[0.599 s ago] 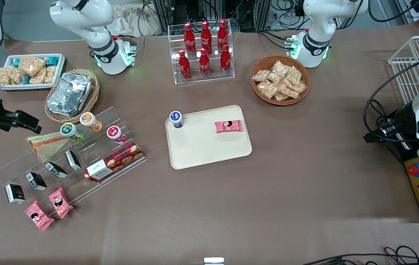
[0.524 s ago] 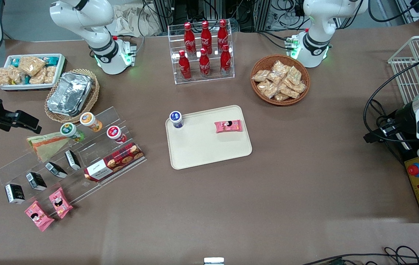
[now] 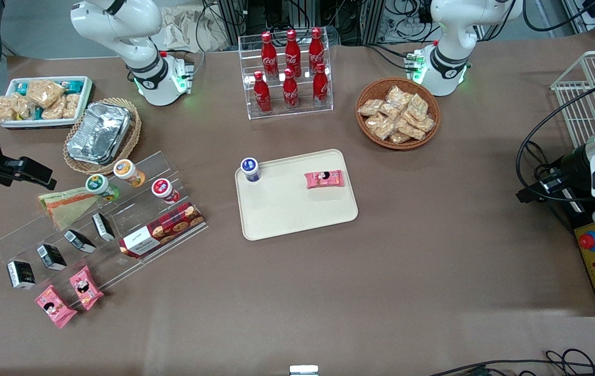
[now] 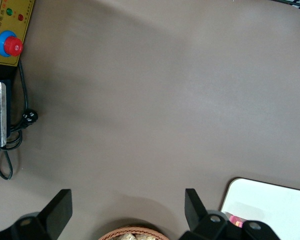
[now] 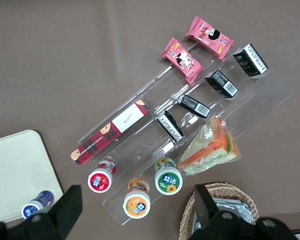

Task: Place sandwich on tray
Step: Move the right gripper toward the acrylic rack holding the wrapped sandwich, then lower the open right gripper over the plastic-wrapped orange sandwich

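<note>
**While the sandwich lies on the rack, the gripper hangs wide open and empty**

Where the clear acrylic stepped rack (image 3: pixel 41 230) stands toward the working arm's end of the table, the sandwich (image 3: pixel 70 204) lies flat on one of its upper steps. It is a triangular wedge in glossy, crinkled clear wrap, with pale bread faces and bands of orange and green filling along its cut edge. A green-lidded cup (image 3: pixel 97 184) sits just beside it and covers one corner in the front view.

On the front view's clock face, the sandwich is at about nine o'clock from the tray (image 3: pixel 297 209), well apart from it. The tray is a smooth, matte cream rectangle with rounded corners and a low rim. It holds a blue-lidded cup (image 3: pixel 250 169) near one corner and a shiny pink packet (image 3: pixel 324 179).

The gripper (image 5: pixel 137 195) hovers at roughly ten o'clock from the sandwich, high above its level and not touching. Its two black fingers are spread wide, with nothing between them.

At the sandwich's one o'clock, a crumpled foil container (image 3: pixel 100 131) rests in a woven basket. The wrist view cuts off most of the tray, and a finger partly hides the blue-lidded cup.
</note>
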Robot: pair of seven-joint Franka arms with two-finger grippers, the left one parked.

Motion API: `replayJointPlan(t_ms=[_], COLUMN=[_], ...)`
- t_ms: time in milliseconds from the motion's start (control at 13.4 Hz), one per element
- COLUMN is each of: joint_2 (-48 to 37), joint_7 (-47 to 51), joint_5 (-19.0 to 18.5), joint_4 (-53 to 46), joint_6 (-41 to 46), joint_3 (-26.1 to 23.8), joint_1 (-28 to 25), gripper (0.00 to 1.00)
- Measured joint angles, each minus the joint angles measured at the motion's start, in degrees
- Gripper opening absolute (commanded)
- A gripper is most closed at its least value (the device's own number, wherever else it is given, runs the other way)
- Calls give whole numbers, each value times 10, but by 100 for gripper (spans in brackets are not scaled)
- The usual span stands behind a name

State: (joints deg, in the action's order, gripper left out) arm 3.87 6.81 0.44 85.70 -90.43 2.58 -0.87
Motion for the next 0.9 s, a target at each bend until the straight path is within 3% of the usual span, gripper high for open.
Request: replayJointPlan(t_ms=[374,898], joint_2=[0,29], joint_7=[12,286], joint_5=[-2,-2], joint_4=[0,1], joint_6=[-19,-32], joint_3=[28,42], joint_1=[10,14], gripper=[100,100])
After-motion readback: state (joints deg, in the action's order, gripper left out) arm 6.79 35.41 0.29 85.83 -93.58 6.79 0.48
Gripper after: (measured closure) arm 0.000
